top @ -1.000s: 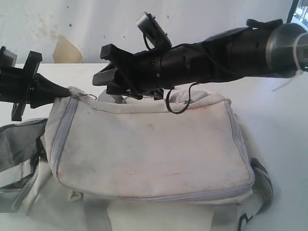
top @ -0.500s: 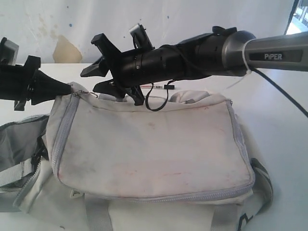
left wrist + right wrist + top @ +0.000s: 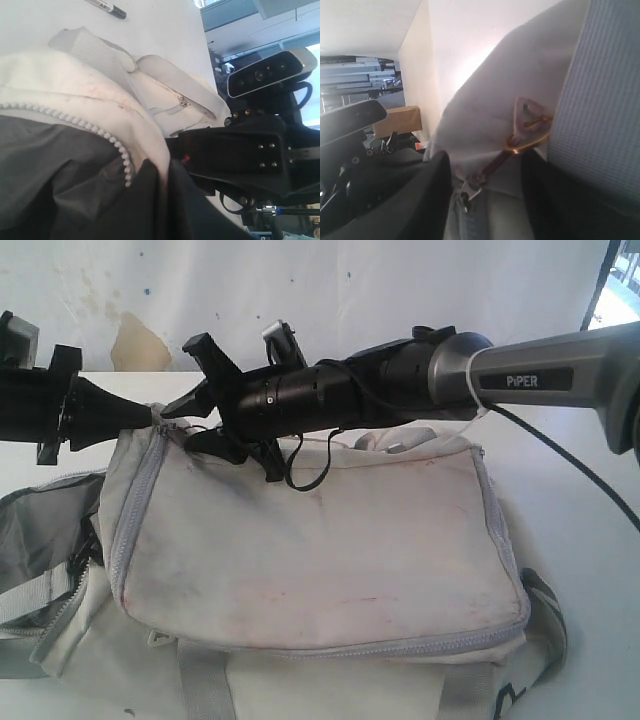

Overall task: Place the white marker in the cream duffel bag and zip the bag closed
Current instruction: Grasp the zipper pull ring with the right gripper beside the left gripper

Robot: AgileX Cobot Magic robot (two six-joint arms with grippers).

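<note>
So over on the left, the left gripper is clamped tight on the upper left corner of the big soft cream duffel bag, pinching the fabric right by the grey zipper teeth, with the dark lining showing in the gap below. Just beside it, the right gripper has reached across the top of the bag, jaws spread apart and holding nothing; the coppery metal zipper pull sits in the gap between its dark fingers (can't tell if either one actually touches it). The slim white marker with the black cap lies on the white table beyond the bag, outside it.
</note>
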